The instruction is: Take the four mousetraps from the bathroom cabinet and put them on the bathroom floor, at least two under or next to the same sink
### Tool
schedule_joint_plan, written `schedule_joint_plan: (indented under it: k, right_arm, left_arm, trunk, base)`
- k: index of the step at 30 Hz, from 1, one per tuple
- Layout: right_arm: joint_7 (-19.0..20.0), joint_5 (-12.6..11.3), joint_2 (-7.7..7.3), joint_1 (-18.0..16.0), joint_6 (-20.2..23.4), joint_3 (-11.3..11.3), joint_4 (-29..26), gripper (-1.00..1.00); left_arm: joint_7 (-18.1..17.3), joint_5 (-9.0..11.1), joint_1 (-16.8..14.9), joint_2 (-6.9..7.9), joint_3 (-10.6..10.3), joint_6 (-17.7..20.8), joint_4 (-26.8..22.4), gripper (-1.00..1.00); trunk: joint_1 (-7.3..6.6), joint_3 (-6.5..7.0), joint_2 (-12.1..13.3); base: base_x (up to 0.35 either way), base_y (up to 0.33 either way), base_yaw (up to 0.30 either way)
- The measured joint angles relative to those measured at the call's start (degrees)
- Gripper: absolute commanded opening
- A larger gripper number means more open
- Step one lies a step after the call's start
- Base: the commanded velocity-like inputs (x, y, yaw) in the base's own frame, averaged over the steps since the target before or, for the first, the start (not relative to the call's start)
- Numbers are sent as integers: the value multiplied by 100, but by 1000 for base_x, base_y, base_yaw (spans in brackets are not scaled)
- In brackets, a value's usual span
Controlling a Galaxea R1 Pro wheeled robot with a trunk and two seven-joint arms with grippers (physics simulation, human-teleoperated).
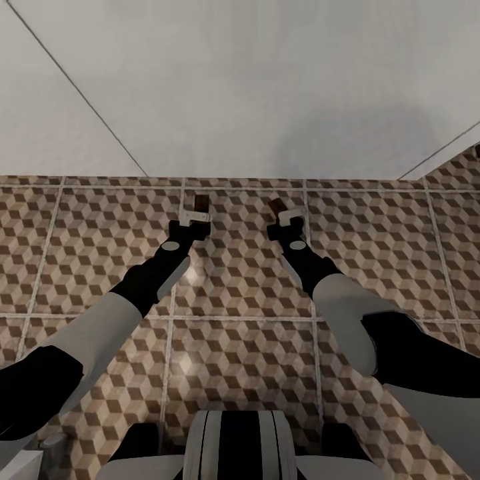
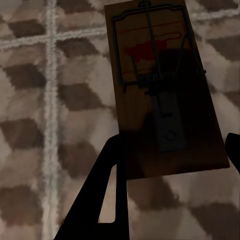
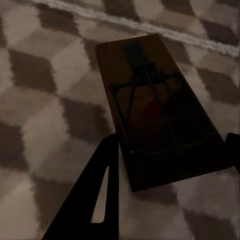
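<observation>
Your left hand point(image 1: 193, 215) is clamped on a mousetrap point(image 2: 162, 90), its fingers point(image 2: 107, 190) gripping the board's near end above the bathroom floor point(image 1: 240, 300). Your right hand point(image 1: 285, 217) holds a second mousetrap point(image 3: 157, 107) the same way. In the head view both traps sit low over the patterned tiles, close to the floor's far edge where the white wall point(image 1: 253, 87) begins.

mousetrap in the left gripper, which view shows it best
The left wrist view: the flat brown wooden mousetrap appears large there, with its dark wire bar, spring and red mark plain between the black fingers. The head view shows it as a tiny brown block at the left gripper above the cube-patterned floor tiles.
</observation>
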Motion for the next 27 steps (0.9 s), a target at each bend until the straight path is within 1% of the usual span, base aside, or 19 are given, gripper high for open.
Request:
schedule_joint_plan:
  k: [5,9,16,19,22,27]
  right_arm:
    - [7,-9,0,0,-288,0,14,-100]
    - [12,-11,0,0,-367,0,43,-100]
    - [108,-25,0,0,-502,0,62,-100]
    - [130,-27,0,0,-561,0,69,-100]
    - [140,-32,0,0,-648,0,158,-100]
    - [141,-37,0,0,-769,0,331,-100]
  left_arm:
    - [-14,3,0,-2,0,0,41,-100]
    - [-30,5,0,-9,2,-24,164,-100]
    - [-39,23,0,-75,-1,-50,372,-100]
    - [-46,16,0,-137,-2,-55,523,-100]
    - [-48,9,0,-185,2,-57,614,-100]
    - [-49,8,0,-222,4,-59,647,-100]
  trunk:
    - [1,0,0]
    - [1,0,0]
    - [1,0,0]
    - [1,0,0]
    - [1,0,0]
    - [1,0,0]
  base:
    - [63,0,0]
    - [12,0,0]
    - [2,0,0]
    - [0,0,0]
    - [0,0,0]
    - [0,0,0]
